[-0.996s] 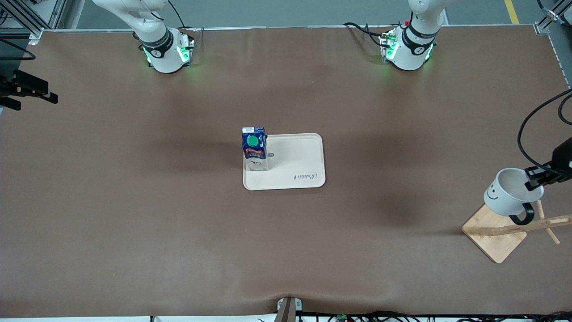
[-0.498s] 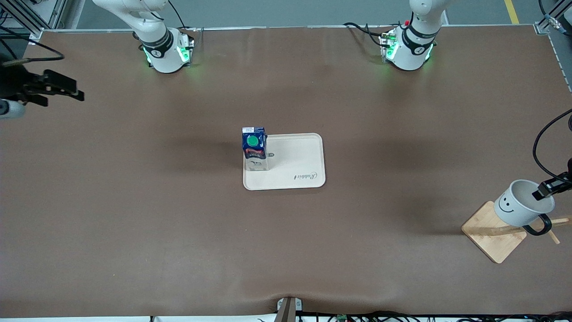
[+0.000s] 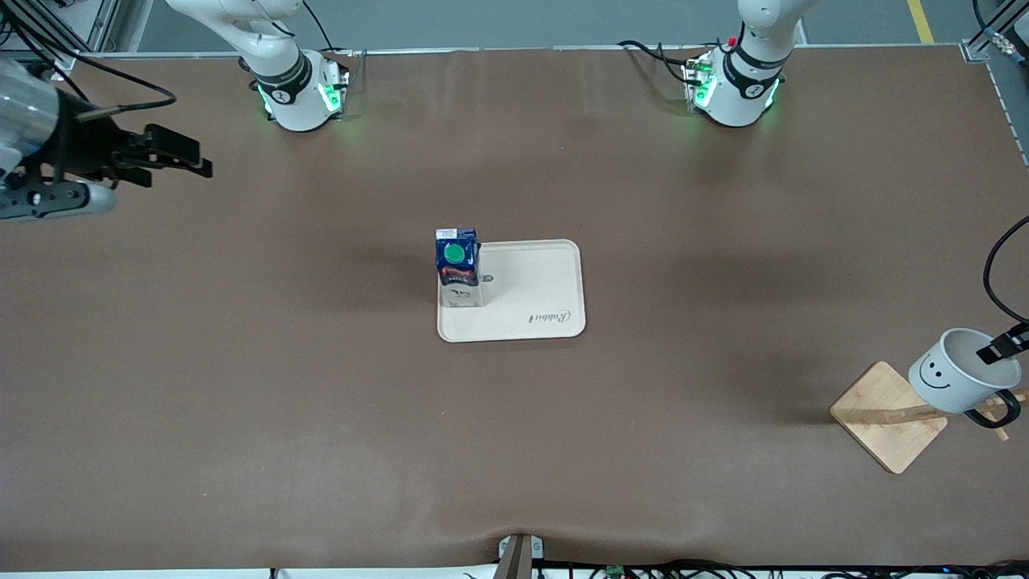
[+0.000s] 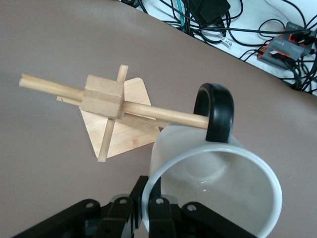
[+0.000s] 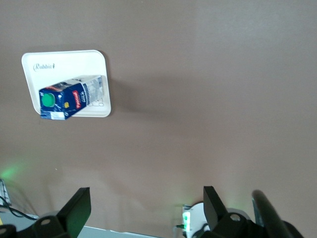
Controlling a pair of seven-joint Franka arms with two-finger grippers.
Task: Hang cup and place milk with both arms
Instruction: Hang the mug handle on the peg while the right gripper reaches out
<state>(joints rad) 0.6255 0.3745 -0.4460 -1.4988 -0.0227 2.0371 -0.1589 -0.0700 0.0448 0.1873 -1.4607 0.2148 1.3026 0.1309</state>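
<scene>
1. We see the left claw [image 4: 151,218] clenched on the rim of the cup [image 3: 957,370], one finger inside the wall and one outside. That grip leaves the black handle [image 4: 214,112] free on the part of the cup away from the claw.

2. The cup hangs tilted over the wooden rack [image 3: 888,414], at the left arm's end of the worktop [image 3: 321,402]. In the left wrist view a peg [image 4: 163,113] of the rack reaches the handle loop and looks threaded into it or just at its mouth; we cannot tell which.

3. We judge the tilt is deliberate: it turns the handle opening toward the peg so the loop can slide along it. The hanging does not look finished, since the claw carries the cup's weight.

4. The milk [image 3: 457,267] stands upright on a corner of the cream tray [image 3: 547,289], well apart from both claws, at mid-worktop. That half of the task looks done.

5. The right claw [image 3: 173,153] is released, fingers spread and holding nothing. It hovers over bare worktop at the right arm's end, the tray lying well away from it toward the middle. It is moving toward the middle.

6. What we would watch next: letting go before the loop sits well along the peg could drop the cup.
</scene>
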